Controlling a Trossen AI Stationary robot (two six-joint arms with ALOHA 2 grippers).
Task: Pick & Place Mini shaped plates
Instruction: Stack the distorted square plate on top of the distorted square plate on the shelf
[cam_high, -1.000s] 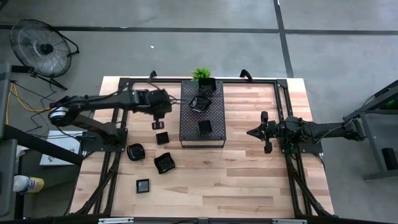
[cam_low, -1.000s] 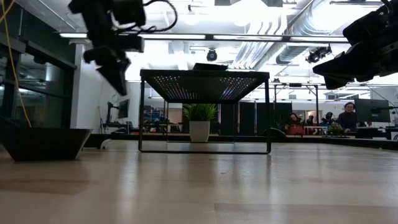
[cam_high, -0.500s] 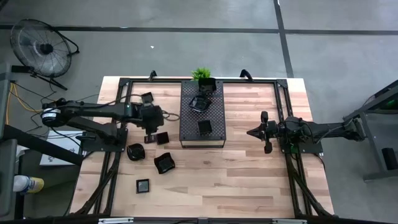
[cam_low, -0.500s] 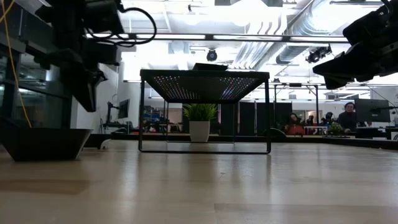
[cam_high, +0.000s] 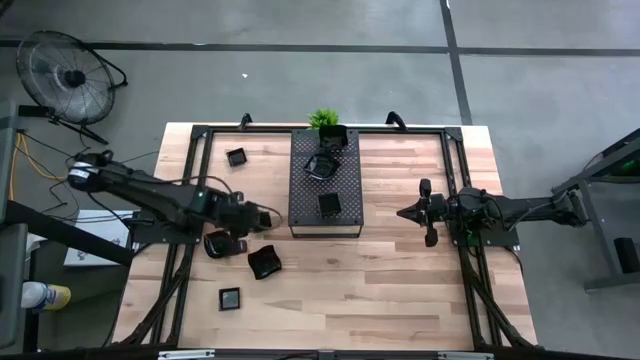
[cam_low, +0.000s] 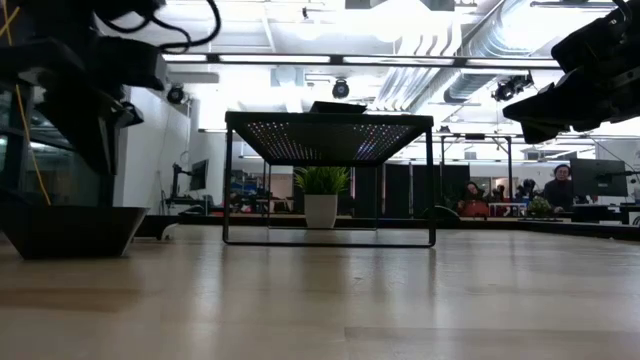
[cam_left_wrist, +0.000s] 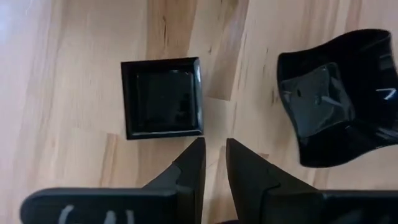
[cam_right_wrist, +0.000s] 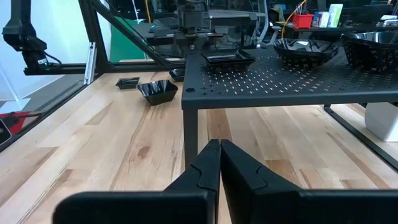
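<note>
While three plates (cam_high: 320, 165) sit on the tray (cam_high: 350, 215), five wait on the tabletop (cam_high: 400, 280) around nine o'clock, left fingers (cam_left_wrist: 212, 155) slightly parted and empty above them, right fingers (cam_right_wrist: 219, 149) clenched.

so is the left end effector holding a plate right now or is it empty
Empty. In the left wrist view the left end effector has only bare wood in the narrow gap between its fingers; the square plate lies flat on the table just beyond the tips, untouched.

Glossy black plates (cam_left_wrist: 163, 97) on smooth pale wooden table (cam_left_wrist: 74, 74).
</note>
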